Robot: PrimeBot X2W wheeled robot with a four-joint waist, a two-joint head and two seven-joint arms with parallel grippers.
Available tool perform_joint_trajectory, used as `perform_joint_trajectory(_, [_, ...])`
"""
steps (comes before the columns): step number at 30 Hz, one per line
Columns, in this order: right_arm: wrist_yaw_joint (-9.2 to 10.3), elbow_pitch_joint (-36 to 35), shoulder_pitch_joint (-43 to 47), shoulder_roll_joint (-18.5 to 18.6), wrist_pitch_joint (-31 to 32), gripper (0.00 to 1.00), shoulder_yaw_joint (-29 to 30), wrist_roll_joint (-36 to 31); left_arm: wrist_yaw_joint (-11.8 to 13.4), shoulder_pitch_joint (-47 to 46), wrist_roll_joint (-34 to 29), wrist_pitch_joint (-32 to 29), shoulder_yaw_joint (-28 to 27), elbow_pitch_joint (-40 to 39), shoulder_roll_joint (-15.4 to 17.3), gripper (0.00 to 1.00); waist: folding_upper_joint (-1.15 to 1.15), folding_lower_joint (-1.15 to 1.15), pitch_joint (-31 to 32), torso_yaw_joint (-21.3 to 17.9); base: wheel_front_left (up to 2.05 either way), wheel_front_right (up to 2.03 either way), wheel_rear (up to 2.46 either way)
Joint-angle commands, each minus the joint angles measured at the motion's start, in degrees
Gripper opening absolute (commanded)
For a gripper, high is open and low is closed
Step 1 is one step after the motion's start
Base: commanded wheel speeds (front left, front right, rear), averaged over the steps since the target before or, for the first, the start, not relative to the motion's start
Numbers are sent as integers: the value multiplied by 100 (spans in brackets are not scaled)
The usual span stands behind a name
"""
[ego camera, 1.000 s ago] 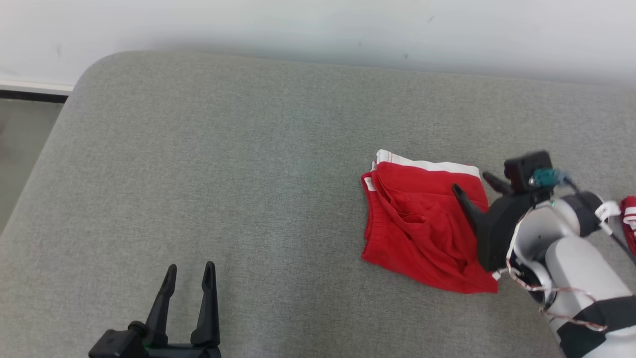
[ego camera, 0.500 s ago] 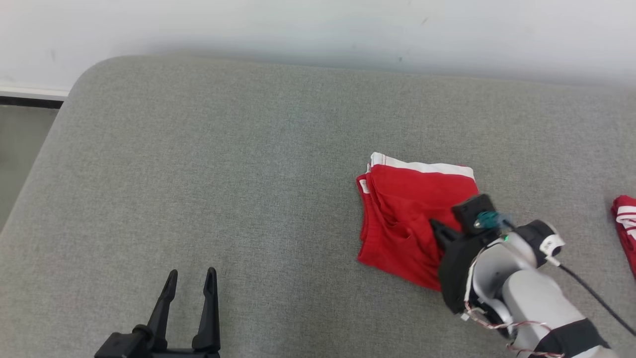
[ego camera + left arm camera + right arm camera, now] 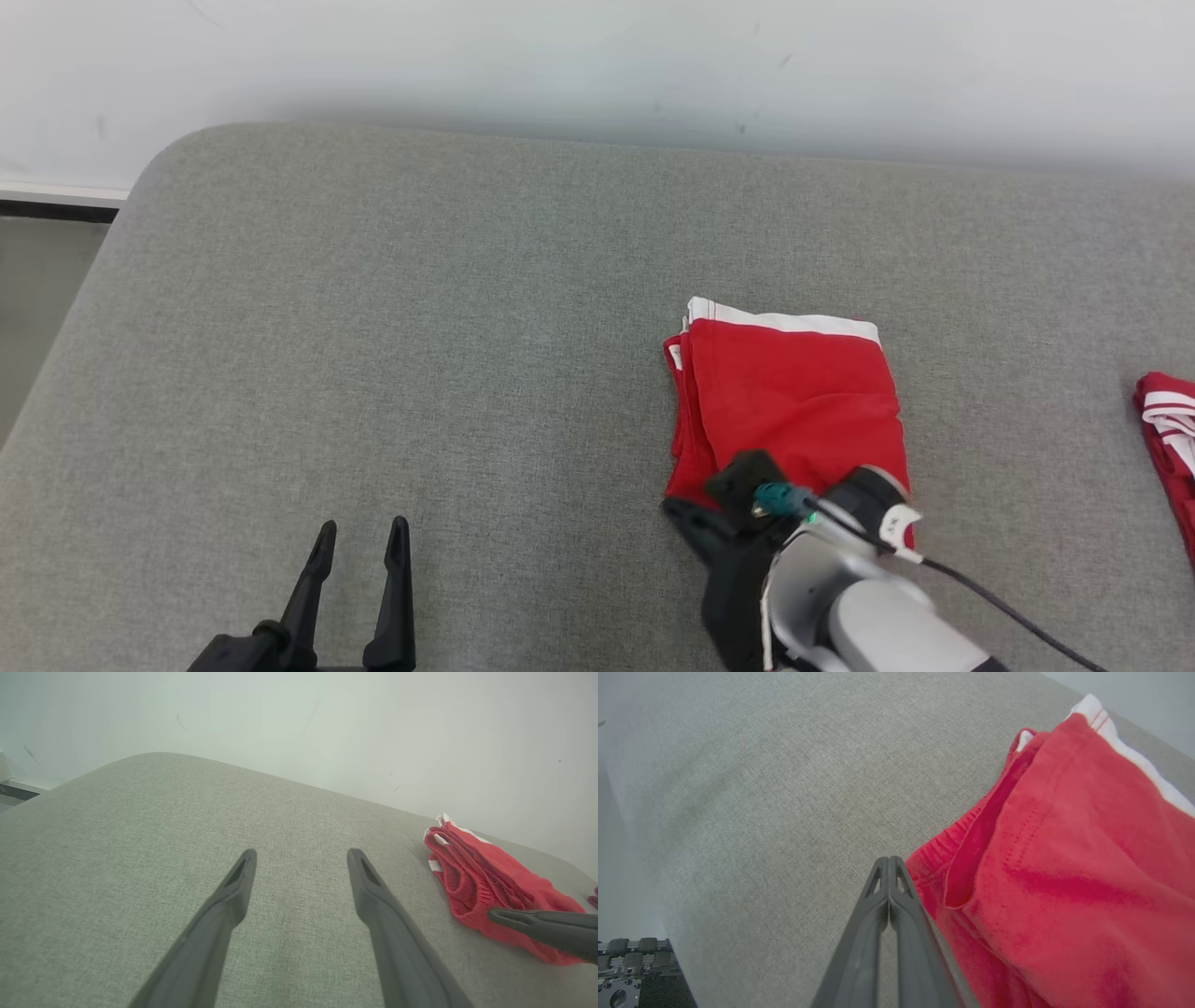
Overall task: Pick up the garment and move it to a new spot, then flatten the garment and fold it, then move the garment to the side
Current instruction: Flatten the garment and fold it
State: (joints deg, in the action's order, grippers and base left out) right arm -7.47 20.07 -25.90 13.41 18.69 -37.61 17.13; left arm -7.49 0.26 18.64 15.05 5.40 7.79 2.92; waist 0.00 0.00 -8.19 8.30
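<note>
Garment point(image 3: 794, 392) red, white-banded, folded flat on grey cushion point(image 3: 420, 327)

garment point(image 3: 794, 392) on cushion point(image 3: 373, 327), right gripper point(image 3: 888, 859) at its near edge

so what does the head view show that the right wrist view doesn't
Head view: the open left gripper and a second red-and-white garment at the right edge. Right wrist view: a grey linked metal part in its bottom-left corner. Both: the folded red garment with a white band, the grey fabric surface and the shut right gripper beside the garment's edge.
</note>
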Motion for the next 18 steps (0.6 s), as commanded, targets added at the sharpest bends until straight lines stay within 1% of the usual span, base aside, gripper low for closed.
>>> perform_joint_trajectory(1, [1,-65,66,-47,21,0,-127,44,11,78,-45,13,-4,10,-6,100,0,0,9,-2,0,0,0])
perform_joint_trajectory(4, [1,-217,138,-130,-6,0,-378,235,9,89,-52,13,-9,30,-6,100,0,0,37,-7,0,0,0])
perform_joint_trajectory(7, [1,-395,205,-186,-85,0,-408,374,8,99,-34,13,-28,34,-6,100,0,0,74,-25,0,0,0])
perform_joint_trajectory(10, [1,-597,326,-213,-279,0,-148,379,8,141,-43,13,-70,16,-6,100,0,0,117,-76,0,0,0])
perform_joint_trajectory(13, [1,-823,540,-270,-554,0,321,229,7,167,-60,13,-137,5,-5,100,0,0,156,-147,0,0,0])
perform_joint_trajectory(14, [1,-912,633,-305,-651,5,511,160,7,175,-67,13,-164,2,-6,100,0,0,176,-175,0,0,0])
perform_joint_trajectory(15, [1,-990,716,-328,-736,20,694,80,7,185,-71,13,-180,-5,-7,100,0,0,191,-201,0,0,0])
perform_joint_trajectory(16, [1,-1088,804,-357,-827,52,878,-7,9,195,-78,13,-216,-12,-5,100,0,0,211,-237,0,0,0])
perform_joint_trajectory(17, [1,-1170,912,-404,-915,100,1085,-92,10,204,-88,13,-238,-23,-6,100,0,0,230,-272,0,0,0])
perform_joint_trajectory(18, [1,-1263,1021,-450,-1021,100,1295,-195,10,212,-90,13,-262,-29,-6,100,0,0,247,-303,0,0,0])
